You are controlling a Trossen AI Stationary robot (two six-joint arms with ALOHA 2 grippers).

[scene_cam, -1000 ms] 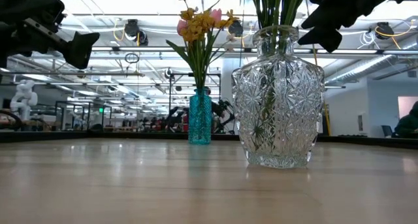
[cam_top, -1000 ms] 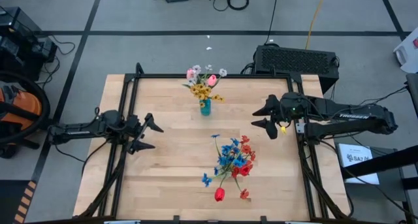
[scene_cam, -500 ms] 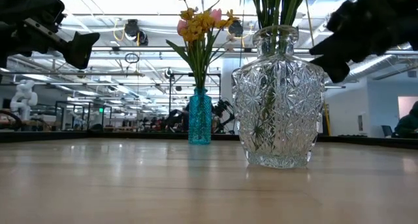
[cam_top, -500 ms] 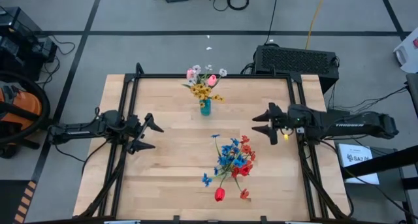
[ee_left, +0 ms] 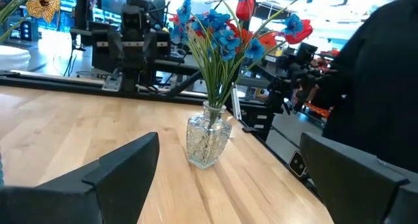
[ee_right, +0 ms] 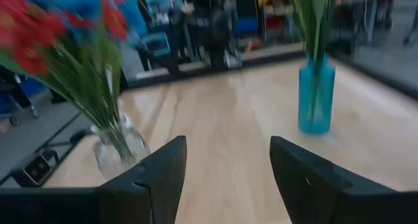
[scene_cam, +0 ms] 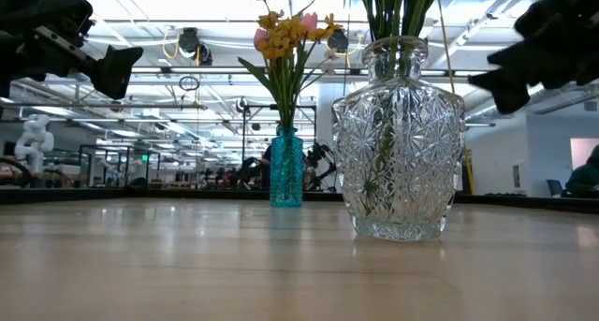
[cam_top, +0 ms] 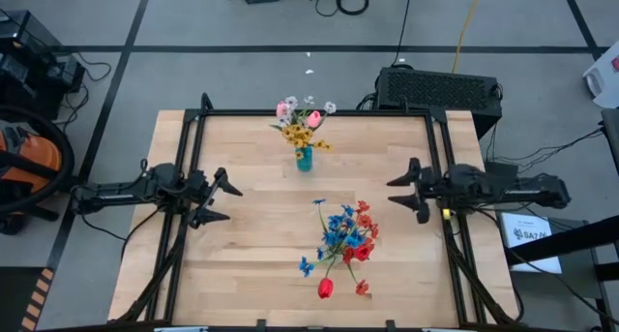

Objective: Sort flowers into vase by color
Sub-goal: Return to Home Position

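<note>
Sorting is judged finished: red and blue flowers [cam_top: 345, 237] are held in the transparent vase [scene_cam: 400, 143], pink and yellow flowers [cam_top: 302, 122] in the blue vase [cam_top: 304, 159], while the left gripper [cam_top: 230, 201] and right gripper [cam_top: 392, 192] are seen spread and empty.

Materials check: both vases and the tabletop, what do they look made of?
Transparent vase: cut glass or clear moulded plastic, glossy; faceted star pattern glints.
Blue vase: teal glass or plastic; see-through tint, shiny highlights.
Table: pale wood planks, satin finish; grain and seams show.
</note>
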